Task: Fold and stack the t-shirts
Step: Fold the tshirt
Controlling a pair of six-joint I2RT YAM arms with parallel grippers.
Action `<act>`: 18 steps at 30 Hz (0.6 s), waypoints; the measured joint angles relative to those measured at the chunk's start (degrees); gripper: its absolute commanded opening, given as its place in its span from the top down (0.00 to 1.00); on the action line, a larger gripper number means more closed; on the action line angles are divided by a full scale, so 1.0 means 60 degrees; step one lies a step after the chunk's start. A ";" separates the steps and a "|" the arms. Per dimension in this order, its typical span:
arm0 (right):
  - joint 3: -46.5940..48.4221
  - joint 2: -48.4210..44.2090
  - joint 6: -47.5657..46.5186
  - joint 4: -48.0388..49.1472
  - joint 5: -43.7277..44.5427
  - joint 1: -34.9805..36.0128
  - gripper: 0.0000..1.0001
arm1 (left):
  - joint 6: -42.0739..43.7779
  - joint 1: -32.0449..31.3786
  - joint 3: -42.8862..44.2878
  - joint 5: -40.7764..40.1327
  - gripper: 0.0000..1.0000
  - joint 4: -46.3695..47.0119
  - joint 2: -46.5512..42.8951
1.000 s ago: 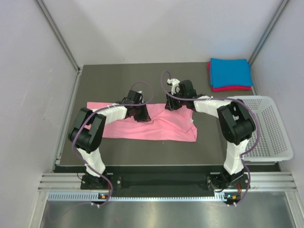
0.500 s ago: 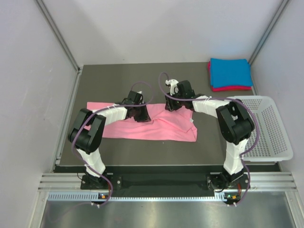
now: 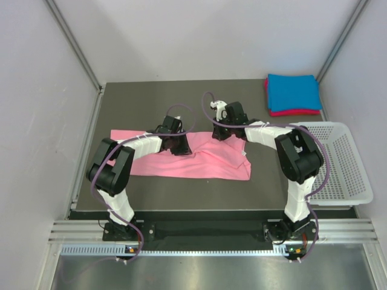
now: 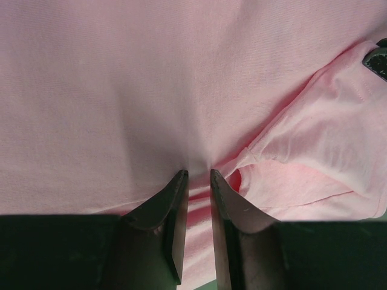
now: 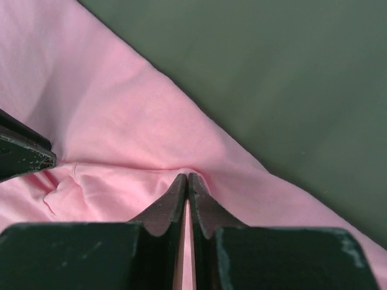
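A light pink t-shirt (image 3: 205,166) lies spread across the middle of the dark table (image 3: 151,103). My left gripper (image 3: 180,147) sits low on its upper middle. In the left wrist view its jaws (image 4: 199,174) stand narrow with a gathered fold of pink cloth (image 4: 151,90) lying loose below them. My right gripper (image 3: 219,135) is at the shirt's far edge, a hand's width right of the left one. Seen from the right wrist, that gripper (image 5: 187,176) is shut on a thin ridge of the pink cloth (image 5: 109,121). A folded bright blue t-shirt (image 3: 293,90) lies on a magenta-red one (image 3: 294,112) at the far right corner.
A white mesh basket (image 3: 357,181) stands at the table's right edge. Grey walls close in the left, far and right sides. Bare table (image 5: 290,90) lies just beyond the shirt's far edge.
The right gripper's jaws have closed onto the shirt's far edge. The left arm and the shirt's outline have not moved.
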 measured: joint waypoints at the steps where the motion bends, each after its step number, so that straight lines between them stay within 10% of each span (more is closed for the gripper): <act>1: 0.0000 -0.0004 0.0000 0.0004 -0.0004 0.0000 1.00 | 0.0000 -0.0007 0.0000 -0.0007 0.73 -0.0004 -0.0004; 18: 0.0423 0.0182 -0.0007 0.0015 -0.0142 0.0321 1.00 | -0.0058 -0.0109 -0.0055 -0.0197 0.73 -0.0025 -0.0080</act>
